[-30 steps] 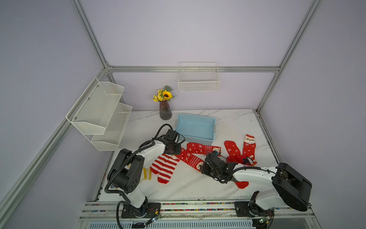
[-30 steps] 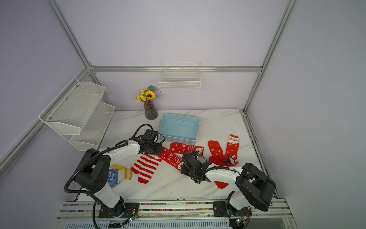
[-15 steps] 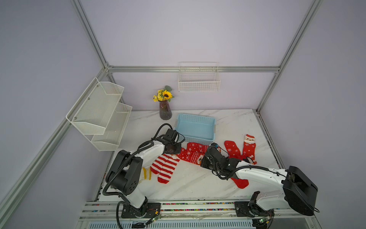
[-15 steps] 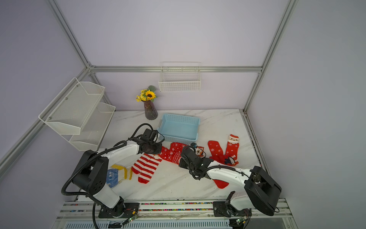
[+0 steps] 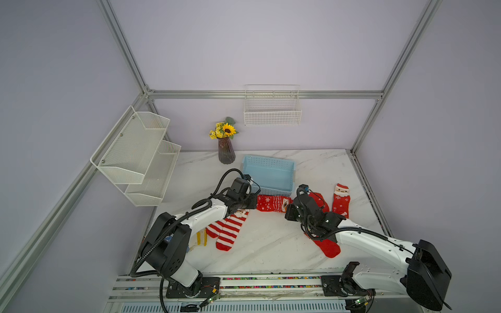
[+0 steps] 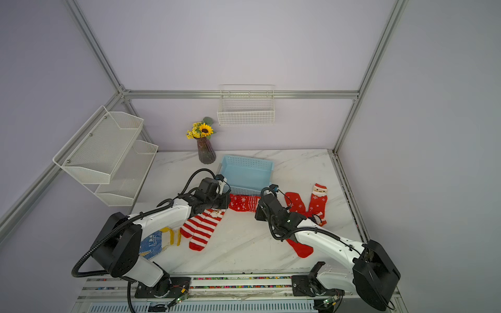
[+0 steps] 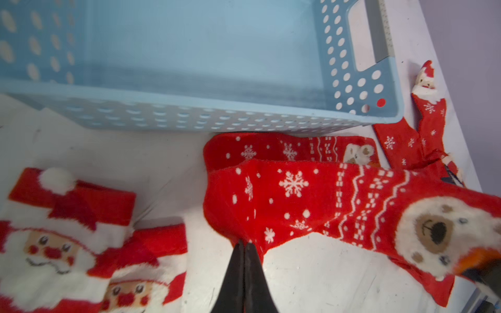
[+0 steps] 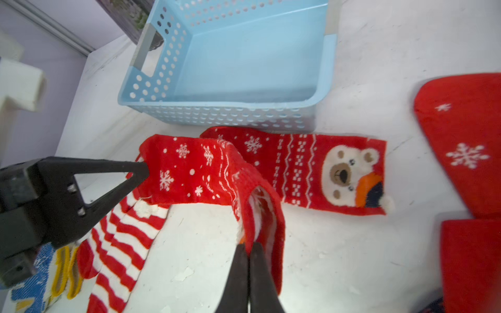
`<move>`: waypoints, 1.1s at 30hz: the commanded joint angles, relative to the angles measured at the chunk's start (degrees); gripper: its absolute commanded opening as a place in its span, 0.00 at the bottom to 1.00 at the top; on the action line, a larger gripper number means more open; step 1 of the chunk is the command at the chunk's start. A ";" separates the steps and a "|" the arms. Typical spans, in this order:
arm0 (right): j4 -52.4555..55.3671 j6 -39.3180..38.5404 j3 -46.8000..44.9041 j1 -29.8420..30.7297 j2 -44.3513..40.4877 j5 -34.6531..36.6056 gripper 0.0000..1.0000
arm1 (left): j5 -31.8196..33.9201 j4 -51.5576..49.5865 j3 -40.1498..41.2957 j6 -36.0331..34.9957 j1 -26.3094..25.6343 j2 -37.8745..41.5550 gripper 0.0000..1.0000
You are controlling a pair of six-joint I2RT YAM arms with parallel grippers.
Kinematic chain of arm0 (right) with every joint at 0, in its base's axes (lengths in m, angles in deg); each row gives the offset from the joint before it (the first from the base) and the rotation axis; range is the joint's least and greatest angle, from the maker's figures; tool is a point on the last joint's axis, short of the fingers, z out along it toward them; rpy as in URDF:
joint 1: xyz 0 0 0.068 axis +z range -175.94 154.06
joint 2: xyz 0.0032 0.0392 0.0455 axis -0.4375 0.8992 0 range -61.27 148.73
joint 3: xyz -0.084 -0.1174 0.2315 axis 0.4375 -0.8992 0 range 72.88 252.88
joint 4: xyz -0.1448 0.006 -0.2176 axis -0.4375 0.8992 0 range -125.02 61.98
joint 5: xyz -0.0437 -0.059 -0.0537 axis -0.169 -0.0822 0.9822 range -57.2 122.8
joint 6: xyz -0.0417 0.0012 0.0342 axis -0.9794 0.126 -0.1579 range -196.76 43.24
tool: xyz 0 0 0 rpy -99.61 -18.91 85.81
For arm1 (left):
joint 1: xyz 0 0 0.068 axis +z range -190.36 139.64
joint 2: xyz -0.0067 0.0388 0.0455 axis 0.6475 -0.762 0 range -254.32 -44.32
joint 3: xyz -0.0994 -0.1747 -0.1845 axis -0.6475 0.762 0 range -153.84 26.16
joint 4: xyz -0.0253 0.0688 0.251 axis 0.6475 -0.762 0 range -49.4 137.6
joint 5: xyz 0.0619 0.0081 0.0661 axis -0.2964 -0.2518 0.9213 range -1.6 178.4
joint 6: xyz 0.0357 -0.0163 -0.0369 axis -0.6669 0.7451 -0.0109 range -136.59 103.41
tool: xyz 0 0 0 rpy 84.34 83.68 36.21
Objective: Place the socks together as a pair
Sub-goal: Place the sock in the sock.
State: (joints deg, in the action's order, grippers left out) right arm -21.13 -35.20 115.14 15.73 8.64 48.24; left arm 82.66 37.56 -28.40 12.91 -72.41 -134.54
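Just in front of the blue basket (image 5: 273, 190) on the bench (image 5: 271, 252), a bear sock (image 8: 298, 165) is lying flat. A matching sock (image 7: 298, 195) is hanging stretched beside it, the left hand (image 7: 244, 248) pinching its toe and the right hand (image 8: 248, 248) pinching its cuff.

Lifted bear sock (image 7: 298, 195) and flat bear sock (image 8: 298, 168): red, white snowflakes, white zigzag-and-block bands, white bear face with brown muzzle, orange-and-navy hat; 2 striped socks (image 5: 229, 230) red-and-white bands, Santa faces at cuffs; Santa sock (image 5: 341, 199) red, white snowflakes, Santa cuff. Basket (image 8: 217, 113) pale blue, walls dotted with round holes; glove (image 6: 151, 242) white with blue dots, yellow cuff stripes. Worktop (image 5: 271, 249) white marble, grey veins; vase (image 5: 226, 153) dark purple-brown; sunflower (image 5: 228, 130) yellow, dark centre.
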 commanded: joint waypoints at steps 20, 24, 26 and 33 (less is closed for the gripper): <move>-0.17 -1.13 -5.58 -13.76 0.80 -9.90 0.00 | -0.60 4.97 -8.03 -0.04 -0.02 -10.91 0.00; -0.78 -1.33 -5.96 -15.38 1.96 -11.02 0.00 | -0.38 3.95 -9.69 -0.71 0.03 -12.10 0.00; -1.22 -1.53 -6.09 -16.40 2.75 -11.14 0.00 | 0.25 2.99 -10.62 -1.38 -0.01 -12.85 0.00; -2.66 -2.36 -5.57 -19.41 4.89 -12.87 0.00 | 0.53 0.35 -12.68 -2.43 0.03 -15.18 0.00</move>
State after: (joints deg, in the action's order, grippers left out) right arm -21.98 -37.25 109.44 -2.79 12.82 36.31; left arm 82.62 38.84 -38.17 11.86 -72.56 -149.68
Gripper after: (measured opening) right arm 0.045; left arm 0.047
